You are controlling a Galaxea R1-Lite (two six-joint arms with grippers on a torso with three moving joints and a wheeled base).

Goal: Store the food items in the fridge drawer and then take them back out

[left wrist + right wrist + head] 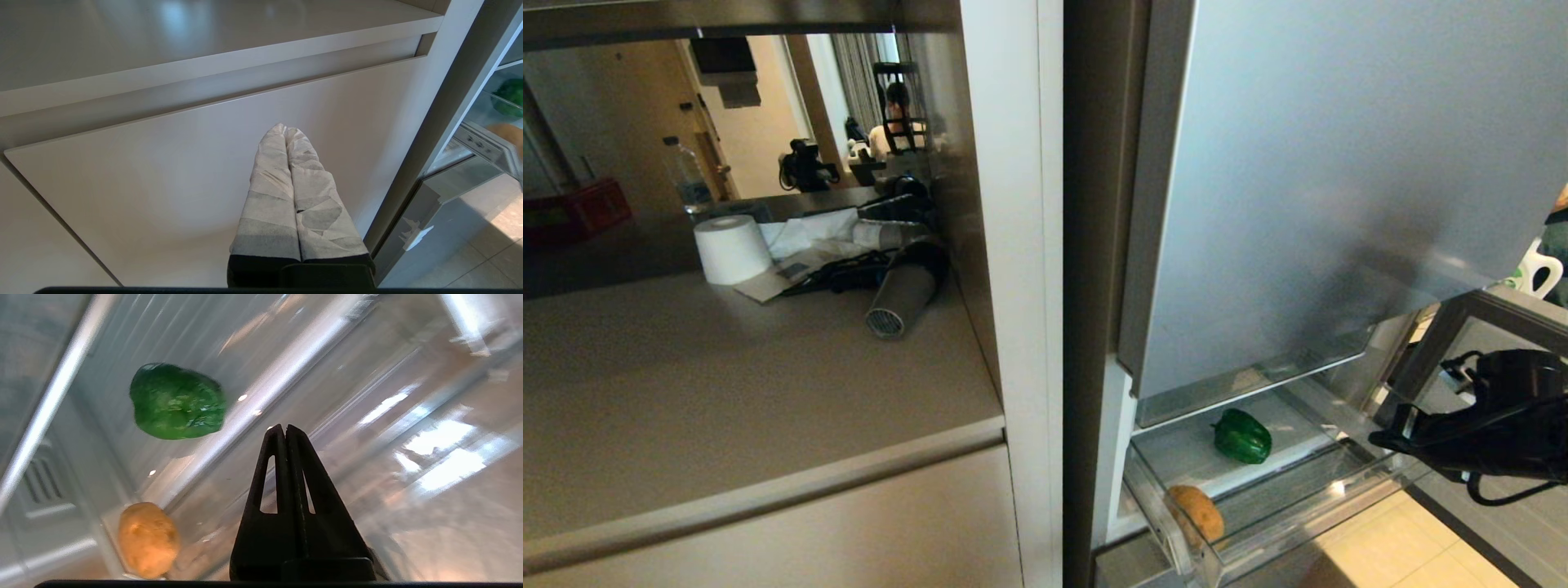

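Note:
The fridge drawer (1307, 523) stands pulled out, and both food items lie on its clear floor. The green bell pepper (1242, 436) (177, 401) sits farther in. The tan potato-like lump (1197, 513) (148, 539) rests against the near left corner. My right gripper (1378, 439) (284, 428) hangs over the drawer's right side, shut and empty, apart from both items. My left gripper (284, 128), with white-wrapped fingers, is shut on nothing in front of the beige cabinet front (163, 183). The left wrist view also catches the pepper (510, 98) and the lump (506, 132) at its edge.
The tall upper door (1339, 163) hangs just above the open drawer. To the left, a beige counter (727, 384) carries a white paper roll (731, 247) and a grey-black hair dryer (903, 298). Tiled floor (1405, 547) lies below the drawer.

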